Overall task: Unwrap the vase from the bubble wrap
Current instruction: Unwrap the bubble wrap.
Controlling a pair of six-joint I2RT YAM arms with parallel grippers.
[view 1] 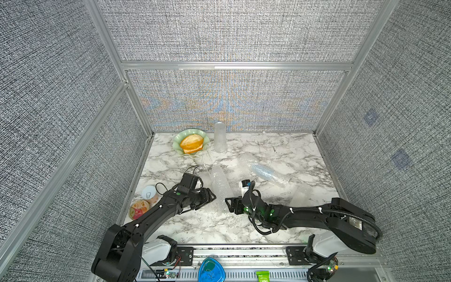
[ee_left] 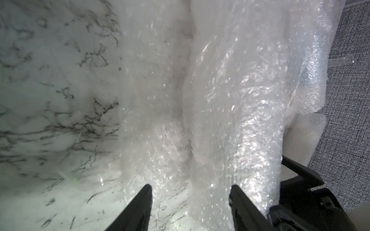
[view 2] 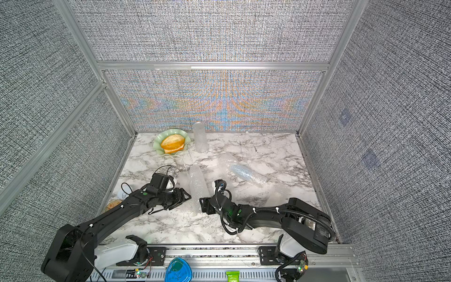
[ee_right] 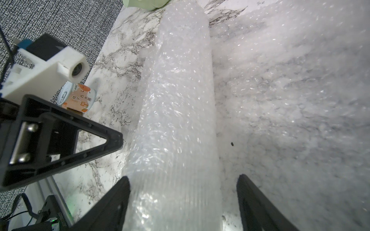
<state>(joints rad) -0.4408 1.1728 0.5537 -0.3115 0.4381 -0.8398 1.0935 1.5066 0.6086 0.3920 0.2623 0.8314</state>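
A long roll of bubble wrap [view 1: 220, 188] lies on the marble table between my two grippers, seen in both top views [view 2: 199, 188]. My left gripper [view 1: 212, 196] is open at the roll's left side, and crinkled wrap [ee_left: 230, 120] reaches between its fingers [ee_left: 147, 192]. My right gripper [view 1: 228, 205] is open and straddles the roll's near end [ee_right: 176, 120], with a gap at one finger [ee_right: 243, 184]. A second wrapped bundle [view 1: 268, 174] lies further right with a bluish tint showing through. The vase itself is hidden under wrap.
A third roll of wrap [view 1: 219, 138] stands upright at the back wall beside a green dish [view 1: 178, 144] holding bread. Two cans [view 1: 149, 194] sit at the table's left edge behind my left arm. A flat sheet of wrap [ee_right: 290, 100] spreads right of the middle roll.
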